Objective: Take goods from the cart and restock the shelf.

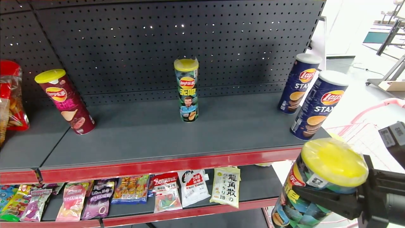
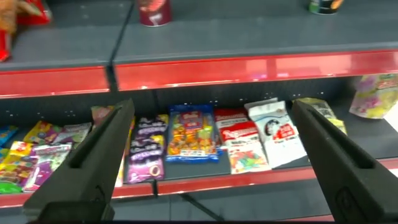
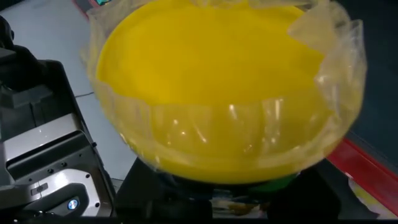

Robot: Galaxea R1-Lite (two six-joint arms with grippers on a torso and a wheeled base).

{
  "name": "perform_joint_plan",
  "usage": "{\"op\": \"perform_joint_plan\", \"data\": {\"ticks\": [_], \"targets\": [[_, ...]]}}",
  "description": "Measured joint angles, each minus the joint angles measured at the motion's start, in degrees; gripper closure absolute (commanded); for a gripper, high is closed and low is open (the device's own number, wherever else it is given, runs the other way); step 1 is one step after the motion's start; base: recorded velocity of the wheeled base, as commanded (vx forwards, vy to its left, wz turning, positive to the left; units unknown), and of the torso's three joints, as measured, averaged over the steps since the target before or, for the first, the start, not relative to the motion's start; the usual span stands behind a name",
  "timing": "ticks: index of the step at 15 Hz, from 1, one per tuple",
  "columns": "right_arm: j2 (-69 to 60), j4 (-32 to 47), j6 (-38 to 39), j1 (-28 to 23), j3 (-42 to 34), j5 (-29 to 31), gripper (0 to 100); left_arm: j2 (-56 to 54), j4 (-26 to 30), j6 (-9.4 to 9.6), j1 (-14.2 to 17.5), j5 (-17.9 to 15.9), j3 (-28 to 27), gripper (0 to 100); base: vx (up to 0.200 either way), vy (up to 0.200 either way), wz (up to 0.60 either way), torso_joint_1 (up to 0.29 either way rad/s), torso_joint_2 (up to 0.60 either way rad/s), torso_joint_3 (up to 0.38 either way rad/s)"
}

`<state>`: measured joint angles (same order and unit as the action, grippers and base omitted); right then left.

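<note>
Lift the yellow-lid chip can (image 1: 332,161) up over the red edge of the shelf (image 1: 190,139). Keep it straight and stand it in the bare spot by the green can (image 1: 188,91), without bumping the blue cans (image 1: 316,107). The right fingers (image 1: 319,194) are closed tight around it, low and to the right of the shelf, and the left fingers (image 2: 93,162) are wide open and empty, facing the candy bags (image 2: 193,134).

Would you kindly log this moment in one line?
right gripper: shut on yellow-lidded can | left gripper: open, empty | can: not yet shelved

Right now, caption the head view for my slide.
Right tool holds a yellow-lidded chip can near the shelf, where four other cans stand.
</note>
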<state>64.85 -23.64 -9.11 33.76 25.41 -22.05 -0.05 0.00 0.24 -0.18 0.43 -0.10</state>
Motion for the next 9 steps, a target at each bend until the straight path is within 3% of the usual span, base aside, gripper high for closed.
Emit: {"op": "perform_joint_plan", "data": {"ticks": [5, 9], "targets": [[-0.2, 0.0, 0.0, 0.3, -0.2, 0.0, 100, 0.0, 0.0, 0.09, 0.0, 0.0, -0.1, 0, 0.000, 0.000, 0.00, 0.000, 0.00, 0.000], [-0.1, 0.0, -0.1, 1.6, -0.3, 0.0, 100, 0.0, 0.0, 0.09, 0.0, 0.0, -0.1, 0, 0.200, 0.000, 0.00, -0.010, 0.00, 0.002]]}}
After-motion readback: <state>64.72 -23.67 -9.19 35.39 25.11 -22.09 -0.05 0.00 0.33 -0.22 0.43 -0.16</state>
